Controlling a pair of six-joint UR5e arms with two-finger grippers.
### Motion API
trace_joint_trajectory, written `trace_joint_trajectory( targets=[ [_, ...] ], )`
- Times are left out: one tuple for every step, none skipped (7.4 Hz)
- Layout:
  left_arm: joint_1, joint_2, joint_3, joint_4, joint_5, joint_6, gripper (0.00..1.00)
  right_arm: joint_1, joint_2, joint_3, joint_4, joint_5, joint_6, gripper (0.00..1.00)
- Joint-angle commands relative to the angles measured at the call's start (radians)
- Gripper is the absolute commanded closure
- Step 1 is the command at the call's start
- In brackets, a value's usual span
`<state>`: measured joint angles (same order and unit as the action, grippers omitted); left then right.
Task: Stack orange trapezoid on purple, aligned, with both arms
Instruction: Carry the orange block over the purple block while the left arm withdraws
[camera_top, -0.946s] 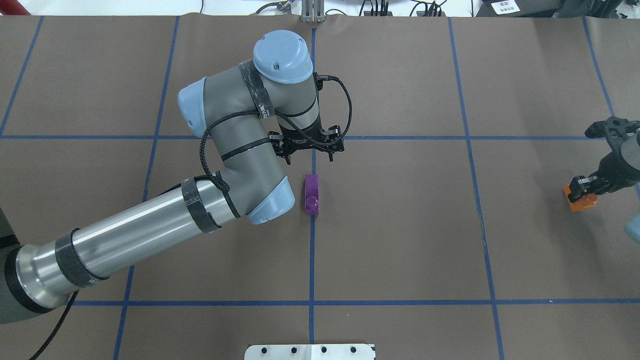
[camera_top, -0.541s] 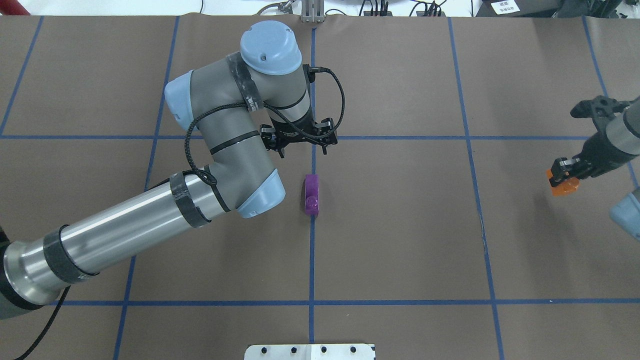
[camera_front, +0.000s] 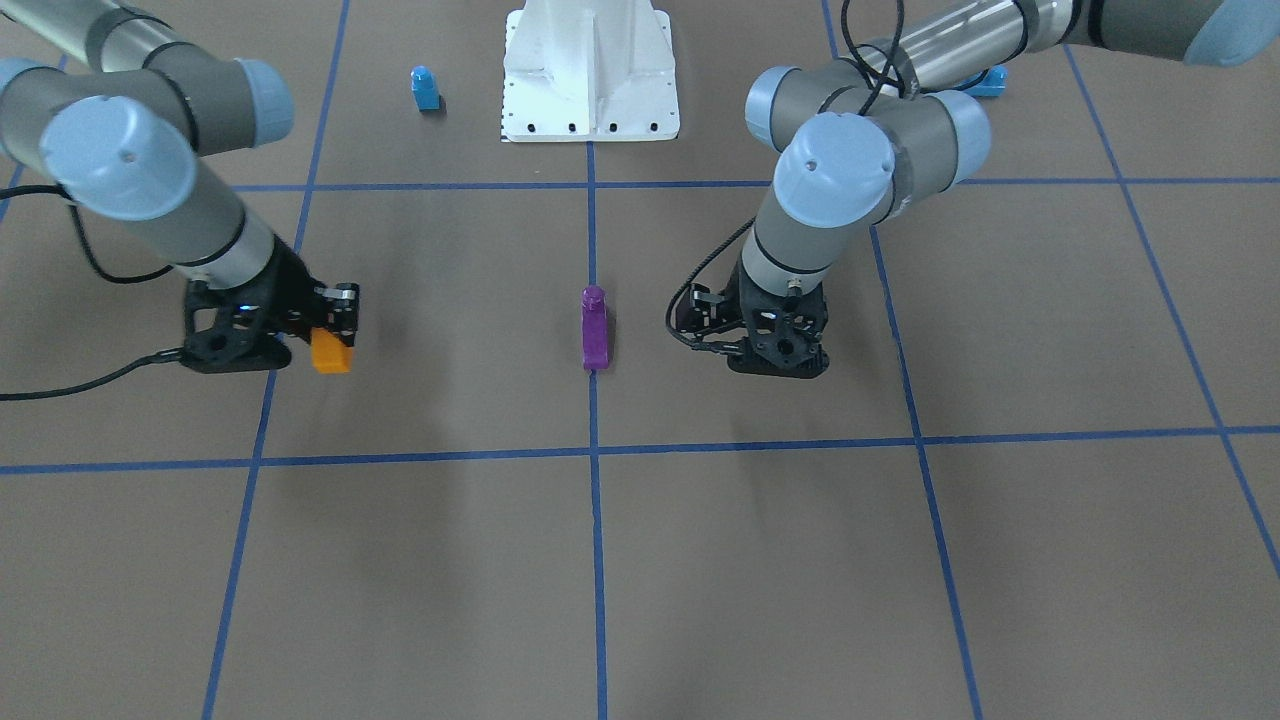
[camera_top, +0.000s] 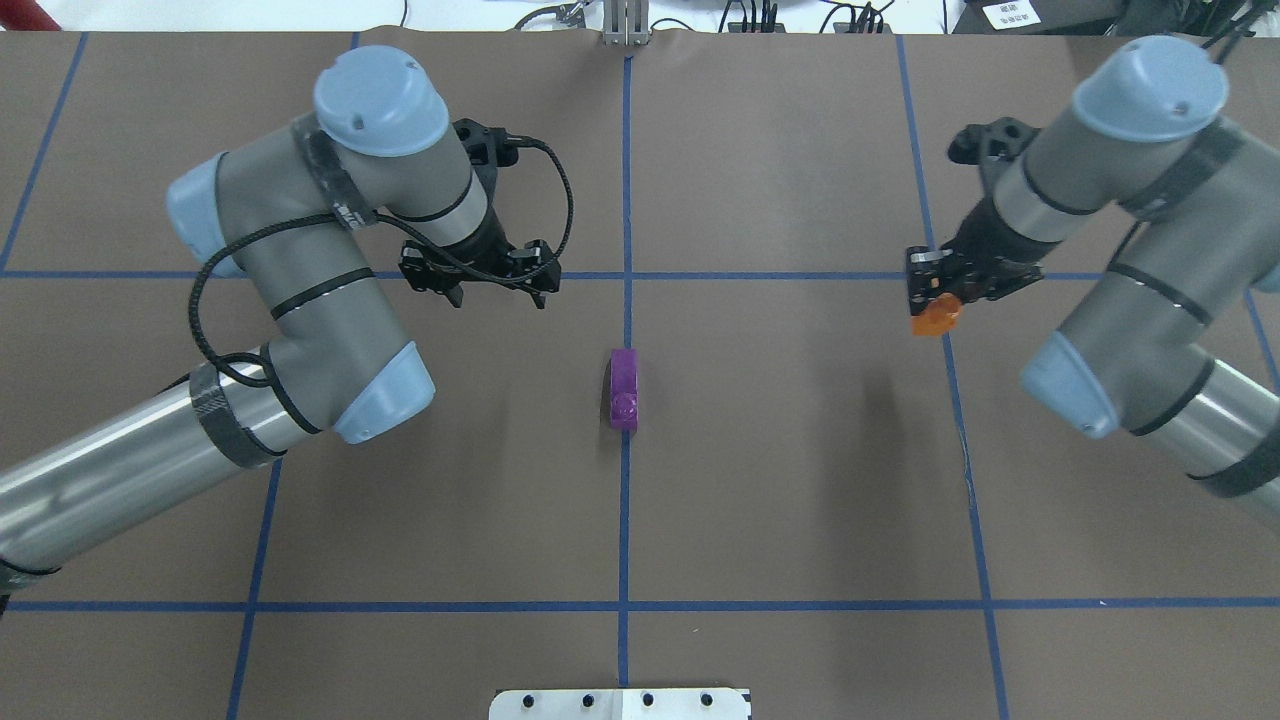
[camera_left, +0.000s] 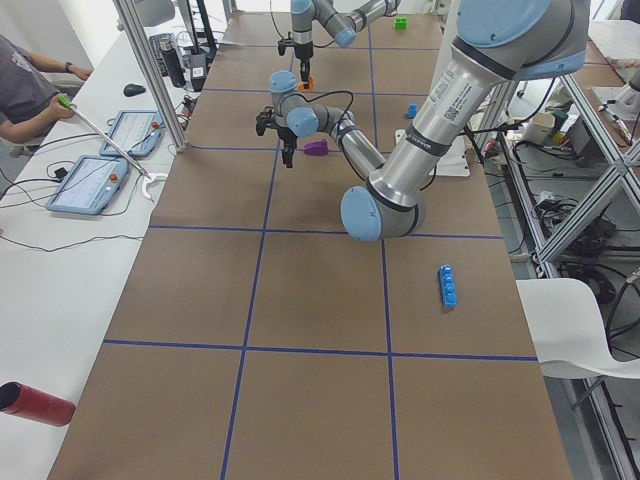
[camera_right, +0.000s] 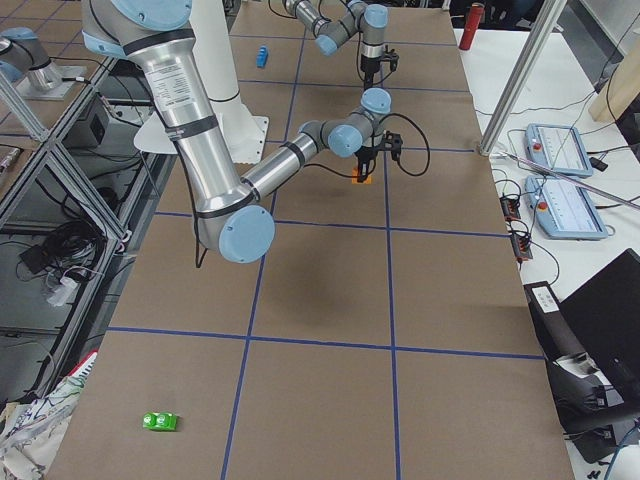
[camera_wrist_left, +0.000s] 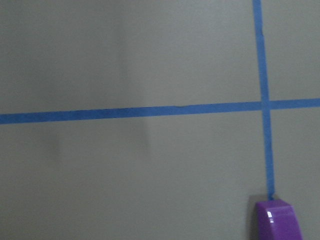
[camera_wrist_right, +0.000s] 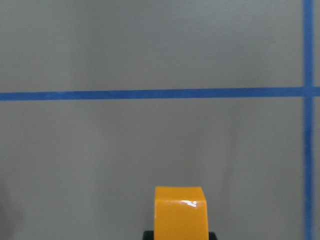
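Observation:
The purple block (camera_top: 623, 388) lies on the brown table on the centre tape line; it also shows in the front view (camera_front: 594, 328) and at the lower right of the left wrist view (camera_wrist_left: 279, 221). My right gripper (camera_top: 930, 300) is shut on the orange trapezoid (camera_top: 935, 316) and holds it above the table, well to the right of the purple block. The orange block fills the bottom of the right wrist view (camera_wrist_right: 180, 212). My left gripper (camera_top: 495, 290) is open and empty, to the left of and beyond the purple block.
A small blue single-stud block (camera_front: 425, 88) stands beside the white base plate (camera_front: 590, 70). A long blue brick (camera_left: 448, 285) lies near the robot's side. A green block (camera_right: 160, 421) lies far off. Blue tape lines cross the table.
My left gripper has moved left, away from the purple block. My right arm has swung in from the right edge toward the centre, carrying the orange trapezoid.

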<state>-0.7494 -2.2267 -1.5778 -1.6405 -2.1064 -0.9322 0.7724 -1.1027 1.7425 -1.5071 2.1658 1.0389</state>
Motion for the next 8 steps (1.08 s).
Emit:
trace_joint_trajectory(
  targets=[
    [-0.043, 0.059, -0.011, -0.001, -0.003, 0.067, 0.0, -0.14, 0.176, -0.081, -0.002, -0.092, 0.136, 1.0],
    [-0.045, 0.07, -0.016, -0.005, -0.003, 0.067, 0.0, -0.165, 0.217, -0.113, -0.002, -0.099, 0.139, 1.0],
    [-0.045, 0.091, -0.024, -0.007, -0.003, 0.081, 0.0, -0.183, 0.239, -0.129, -0.001, -0.116, 0.139, 1.0],
    [-0.045, 0.099, -0.027, -0.009, -0.001, 0.088, 0.0, -0.202, 0.251, -0.136, -0.001, -0.123, 0.141, 1.0],
    [-0.045, 0.101, -0.027, -0.009, -0.001, 0.089, 0.0, -0.22, 0.271, -0.152, -0.001, -0.138, 0.156, 1.0],
    [-0.045, 0.101, -0.027, -0.01, -0.001, 0.089, 0.0, -0.234, 0.299, -0.178, -0.001, -0.153, 0.156, 1.0],
    [-0.045, 0.101, -0.027, -0.01, -0.001, 0.089, 0.0, -0.237, 0.325, -0.202, -0.002, -0.155, 0.158, 1.0],
    [-0.045, 0.101, -0.027, -0.01, -0.001, 0.089, 0.0, -0.24, 0.339, -0.221, -0.001, -0.155, 0.173, 1.0]
  ],
)
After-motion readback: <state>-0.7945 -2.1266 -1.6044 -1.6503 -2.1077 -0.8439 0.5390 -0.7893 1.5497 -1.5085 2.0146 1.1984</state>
